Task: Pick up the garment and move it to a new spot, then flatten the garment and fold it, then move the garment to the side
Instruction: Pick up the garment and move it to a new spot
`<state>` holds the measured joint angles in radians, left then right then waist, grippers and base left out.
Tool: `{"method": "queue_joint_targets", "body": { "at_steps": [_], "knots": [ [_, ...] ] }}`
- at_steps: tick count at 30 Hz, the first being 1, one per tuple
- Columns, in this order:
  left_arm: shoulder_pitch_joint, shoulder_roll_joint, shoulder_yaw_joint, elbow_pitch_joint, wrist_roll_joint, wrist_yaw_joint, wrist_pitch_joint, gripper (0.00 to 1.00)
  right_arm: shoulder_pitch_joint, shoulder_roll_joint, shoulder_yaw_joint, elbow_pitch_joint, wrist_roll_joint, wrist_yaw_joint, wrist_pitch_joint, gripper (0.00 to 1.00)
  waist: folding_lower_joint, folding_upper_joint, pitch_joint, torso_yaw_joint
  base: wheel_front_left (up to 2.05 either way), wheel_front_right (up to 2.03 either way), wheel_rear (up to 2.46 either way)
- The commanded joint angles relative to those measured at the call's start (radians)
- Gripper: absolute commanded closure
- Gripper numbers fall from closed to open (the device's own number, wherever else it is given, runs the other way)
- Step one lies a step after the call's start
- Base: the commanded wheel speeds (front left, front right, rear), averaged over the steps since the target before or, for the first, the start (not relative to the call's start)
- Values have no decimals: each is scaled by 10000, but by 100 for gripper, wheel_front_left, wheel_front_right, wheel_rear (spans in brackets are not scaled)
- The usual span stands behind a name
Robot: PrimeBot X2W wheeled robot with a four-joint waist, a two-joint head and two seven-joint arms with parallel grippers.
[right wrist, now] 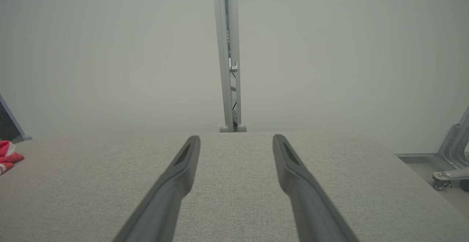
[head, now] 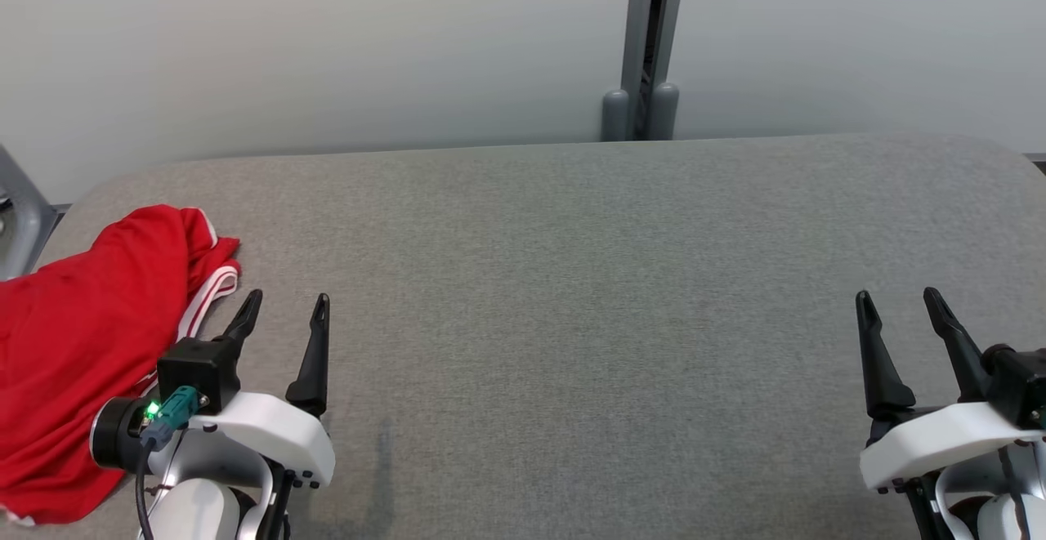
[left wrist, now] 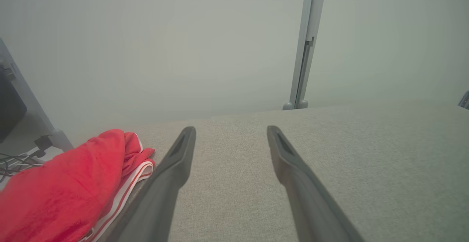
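A crumpled red garment (head: pixel 78 344) with white trim lies at the left edge of the grey fabric table (head: pixel 572 278). My left gripper (head: pixel 286 305) hovers just right of it, open and empty. In the left wrist view the garment (left wrist: pixel 62 190) sits left of the open left gripper (left wrist: pixel 231 130), its striped hem beside the left finger. At the lower right of the head view my right gripper (head: pixel 899 299) stands open over bare table. The right wrist view has the right gripper (right wrist: pixel 236 139) open, with a bit of the garment (right wrist: pixel 9 154) at the far left edge.
A pale wall runs behind the table with a grey vertical post (head: pixel 651 42) at its far edge. Cables (left wrist: pixel 14 159) and a grey frame leg lie off the table's left side. A wheeled stand base (right wrist: pixel 449 161) is on the floor to the right.
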<state>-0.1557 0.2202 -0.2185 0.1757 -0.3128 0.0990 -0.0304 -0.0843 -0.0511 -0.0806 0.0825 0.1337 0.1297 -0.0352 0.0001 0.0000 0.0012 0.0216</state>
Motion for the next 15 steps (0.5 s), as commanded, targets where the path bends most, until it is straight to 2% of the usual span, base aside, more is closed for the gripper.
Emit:
{"method": "queue_joint_targets", "body": {
  "at_steps": [1,8,15],
  "knots": [
    [-200,30,13,18,-45,55,-100,0,125,-18,-12,-60,112,17,42,0,-1,0,25,246,0,0,0],
    [-315,2,53,14,-101,112,-308,0,67,-16,85,-238,70,17,79,0,-1,0,112,1020,0,0,0],
    [-227,51,296,43,-259,273,-490,0,-25,-22,364,-420,-27,17,141,0,-1,0,130,2153,0,0,0]
  ]
}}
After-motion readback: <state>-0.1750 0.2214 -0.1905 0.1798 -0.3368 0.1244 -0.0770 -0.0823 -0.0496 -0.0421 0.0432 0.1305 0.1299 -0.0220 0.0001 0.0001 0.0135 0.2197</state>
